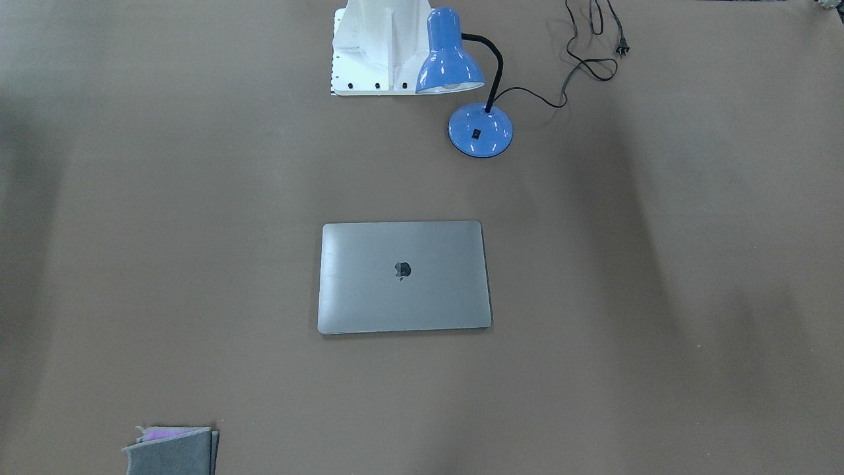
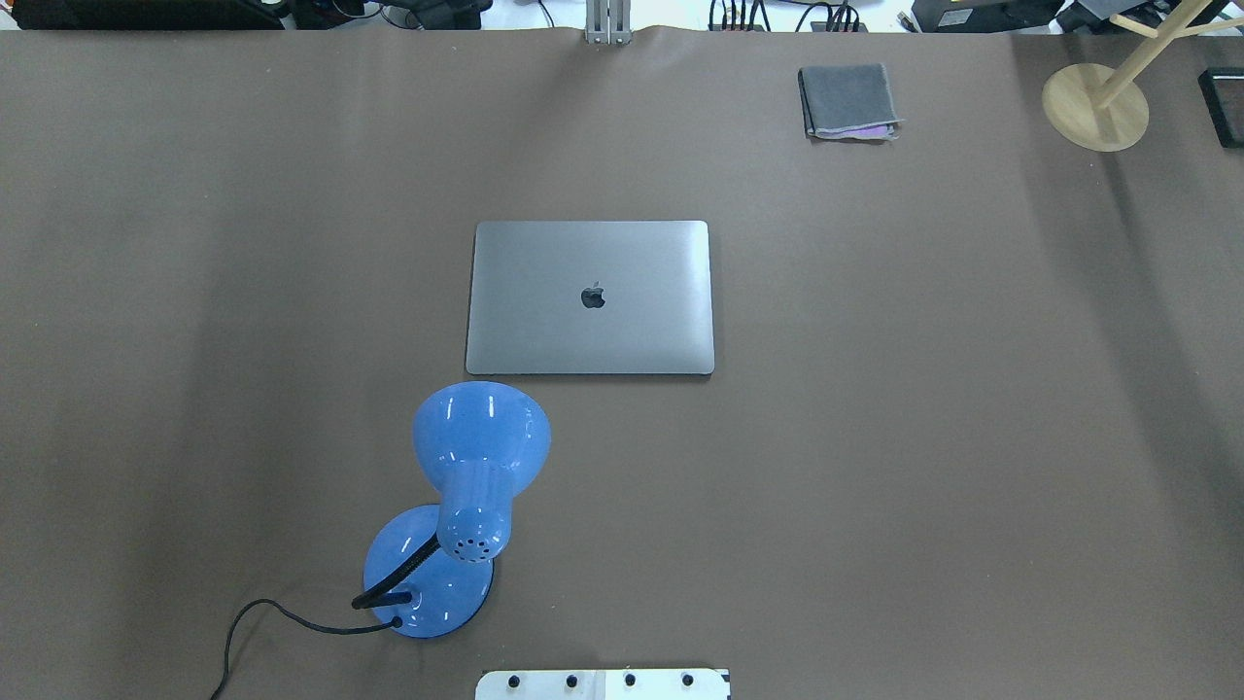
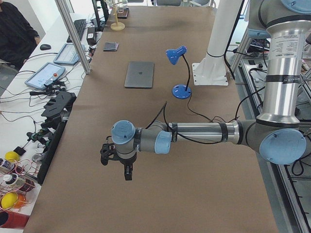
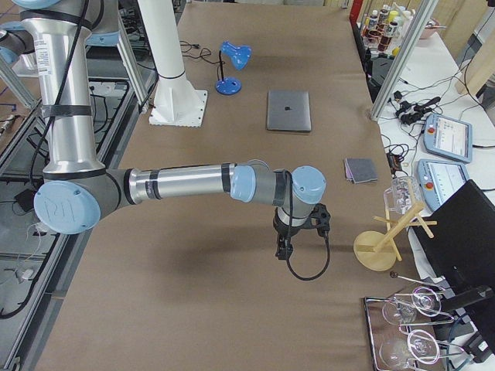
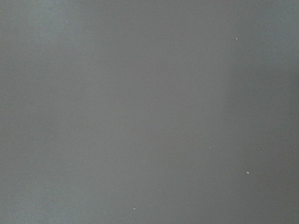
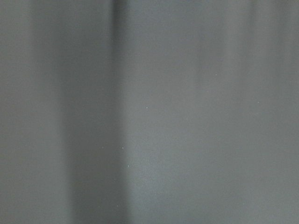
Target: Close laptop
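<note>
The space-grey laptop [image 2: 590,297] lies shut and flat in the middle of the brown table, its lid up and the dark apple logo showing. It also shows in the front-facing view [image 1: 404,276], the left side view [image 3: 139,74] and the right side view [image 4: 288,110]. My left gripper [image 3: 116,158] hangs over the table's left end, far from the laptop. My right gripper [image 4: 298,232] hangs over the table's right end, also far from it. Each shows only in a side view, so I cannot tell whether it is open or shut. Both wrist views show only bare table.
A blue desk lamp [image 2: 466,496] stands near the robot's base, its black cord [image 1: 587,63] trailing on the table. A small folded grey cloth [image 2: 848,101] lies at the far right. A wooden stand [image 2: 1098,97] is at the far right corner.
</note>
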`<state>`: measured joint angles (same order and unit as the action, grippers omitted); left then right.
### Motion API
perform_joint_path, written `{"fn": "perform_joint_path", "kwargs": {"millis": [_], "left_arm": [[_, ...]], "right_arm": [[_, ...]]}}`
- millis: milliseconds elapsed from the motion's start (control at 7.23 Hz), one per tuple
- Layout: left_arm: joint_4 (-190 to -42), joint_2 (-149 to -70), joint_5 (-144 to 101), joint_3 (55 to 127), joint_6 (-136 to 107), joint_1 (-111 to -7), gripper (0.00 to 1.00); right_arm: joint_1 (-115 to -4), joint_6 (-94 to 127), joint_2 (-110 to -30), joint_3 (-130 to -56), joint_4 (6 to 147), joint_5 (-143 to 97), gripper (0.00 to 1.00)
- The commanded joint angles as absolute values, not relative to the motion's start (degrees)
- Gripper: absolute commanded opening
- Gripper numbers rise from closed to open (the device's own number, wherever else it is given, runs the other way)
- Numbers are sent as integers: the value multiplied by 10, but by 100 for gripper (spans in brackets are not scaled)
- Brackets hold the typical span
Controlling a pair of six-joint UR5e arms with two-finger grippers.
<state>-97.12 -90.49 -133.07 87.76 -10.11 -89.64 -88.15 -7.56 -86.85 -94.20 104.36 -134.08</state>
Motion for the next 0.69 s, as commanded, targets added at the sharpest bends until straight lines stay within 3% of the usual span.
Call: {"fn": "perform_joint_path", "kwargs": {"millis": [0,553], "left_arm": [[-971,-905,-1332,878,-101,-896,98],[-971,-909,-1331,877,-102,-896,98]], "right_arm": [[-882,-75,-867,-940,1041,-1340,100],[-882,-75,-862,-941,1040,-1340,100]]}}
